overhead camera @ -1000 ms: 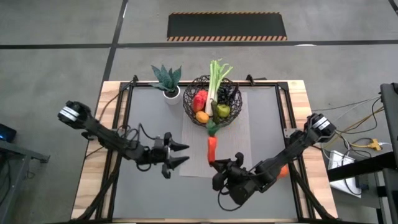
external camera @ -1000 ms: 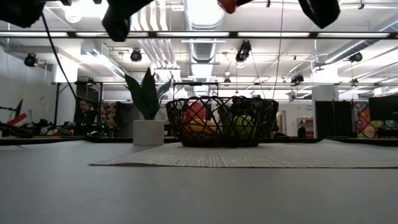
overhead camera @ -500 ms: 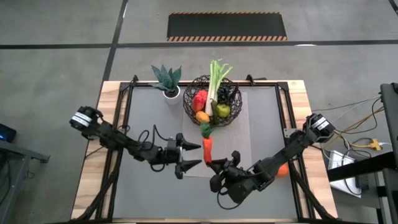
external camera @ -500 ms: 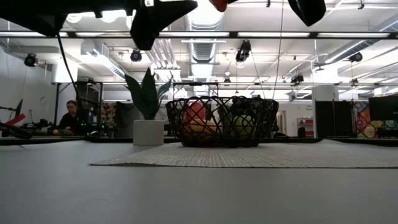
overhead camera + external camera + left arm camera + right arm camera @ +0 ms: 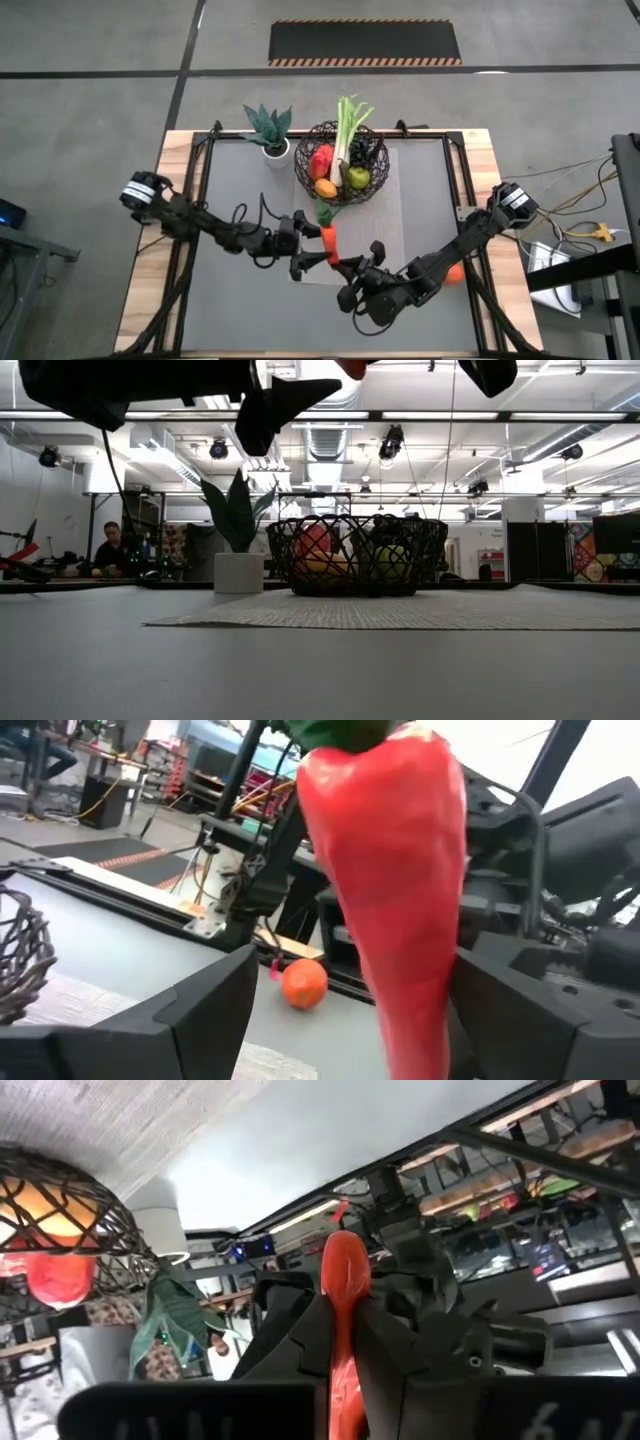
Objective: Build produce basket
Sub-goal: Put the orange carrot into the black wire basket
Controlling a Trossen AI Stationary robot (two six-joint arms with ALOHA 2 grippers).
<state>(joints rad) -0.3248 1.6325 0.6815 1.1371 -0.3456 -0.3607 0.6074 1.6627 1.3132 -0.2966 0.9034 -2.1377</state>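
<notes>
Handover geometry: left gripper (image 5: 318,249) has its fingers spread wide, one on each side of the red carrot (image 5: 330,239), with nothing clamped. The carrot sits directly between them, its long axis running from the right gripper (image 5: 348,268), shut on the tip, out toward the basket (image 5: 342,162) beyond its green top. Judged: the left fingers need only close across that axis. Remaining produce (image 5: 324,160) lies in the basket; an orange fruit (image 5: 303,983) rests near the right arm.
</notes>
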